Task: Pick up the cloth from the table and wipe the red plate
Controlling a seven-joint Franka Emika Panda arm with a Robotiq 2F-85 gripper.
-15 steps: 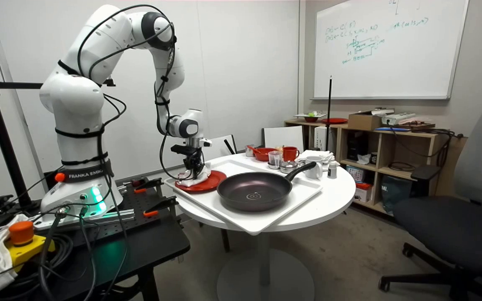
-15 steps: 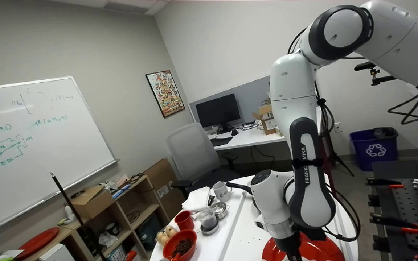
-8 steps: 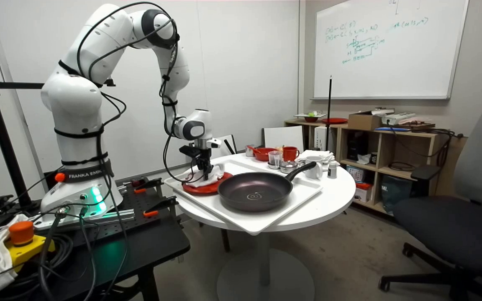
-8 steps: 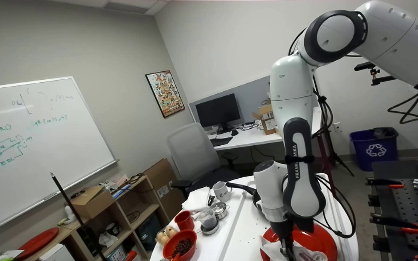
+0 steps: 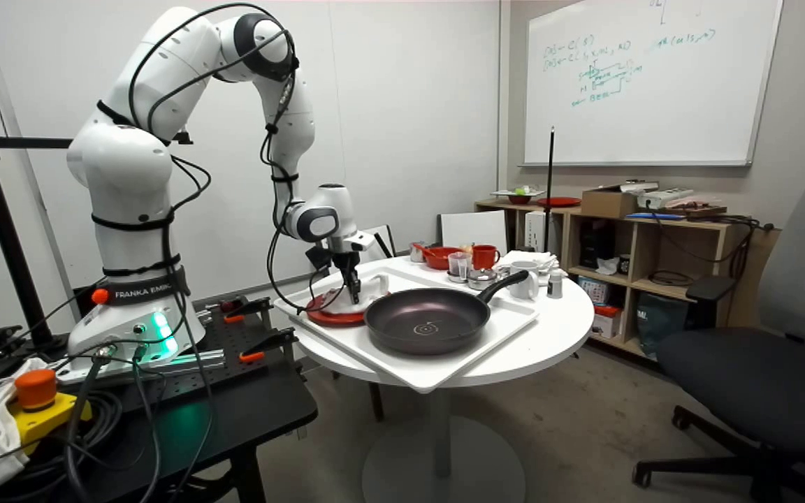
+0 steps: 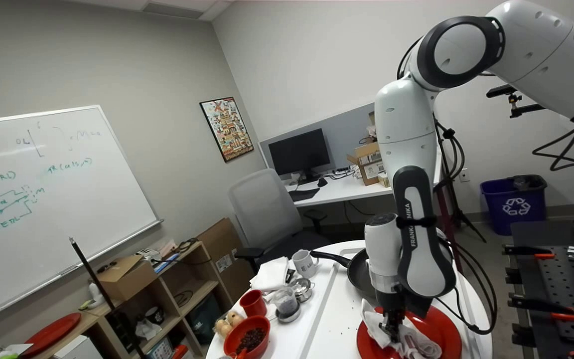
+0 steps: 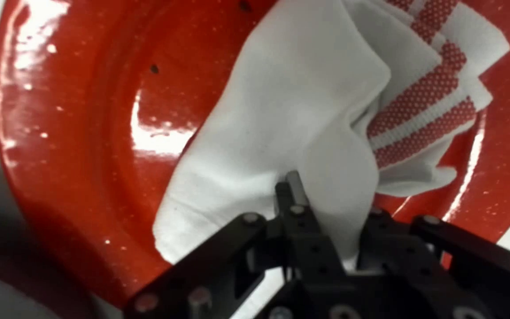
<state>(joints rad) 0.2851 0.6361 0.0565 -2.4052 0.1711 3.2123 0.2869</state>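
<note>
All positions are given relative to the plate [image 7: 73, 146], which rests on the tray [image 5: 425, 374]; the tray is on the table [image 5: 564, 323].

Cloth [image 7: 290, 102]: located on the plate, crumpled, part of it raised around the gripper [image 5: 354, 292]. White fabric; the red-striped end [image 7: 427, 95] is laid toward one side of the plate. Plate surface is exposed alongside, with dark specks [image 7: 154, 68] seen on it in the wrist view.

Gripper: directly over the plate, pointing down, leaning slightly in an exterior view. Found clamped on the cloth, with fabric bunched between its fingers [image 7: 297, 190]; a fold conceals one fingertip.

Pan [image 5: 430, 318]: on the same tray, just beside the plate, handle [image 5: 504, 285] directed away from it. Whether pan and plate touch cannot be determined.

Well apart from the plate, off the tray and on the table: a red bowl [image 6: 247, 322] holding small dark pieces [image 6: 252, 340], a red cup [image 6: 253, 303] and a white mug [image 6: 304, 264].
</note>
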